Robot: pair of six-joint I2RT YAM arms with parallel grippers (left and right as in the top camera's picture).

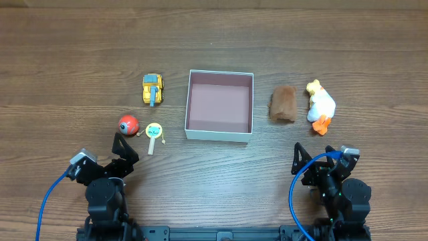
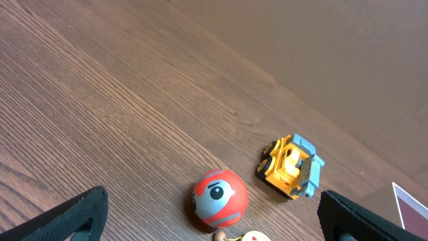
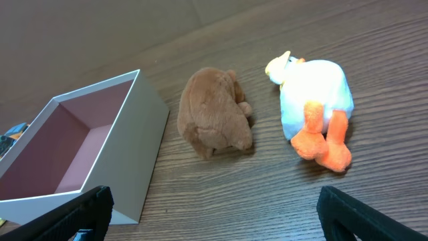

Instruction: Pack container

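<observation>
The container point(image 1: 188, 114) is a shallow white-walled square box with a pink-mauve inside, mid-table; it also shows in the right wrist view point(image 3: 144, 114). It looks empty. Left of it lie a yellow toy truck point(image 1: 153, 89) point(image 2: 290, 168), a red ball with a face point(image 1: 128, 124) point(image 2: 219, 198) and a small round wooden rattle point(image 1: 154, 134). Right of it lie a brown plush point(image 1: 283, 104) point(image 3: 215, 120) and a white duck plush with orange feet point(image 1: 319, 106) point(image 3: 314, 107). My left gripper point(image 1: 124, 148) point(image 2: 214, 227) is open and empty, just short of the ball. My right gripper point(image 1: 299, 161) point(image 3: 214, 221) is open and empty, below the plushes.
The wooden table point(image 1: 214, 40) stretches all round the toys. Blue cables loop beside both arm bases at the front edge.
</observation>
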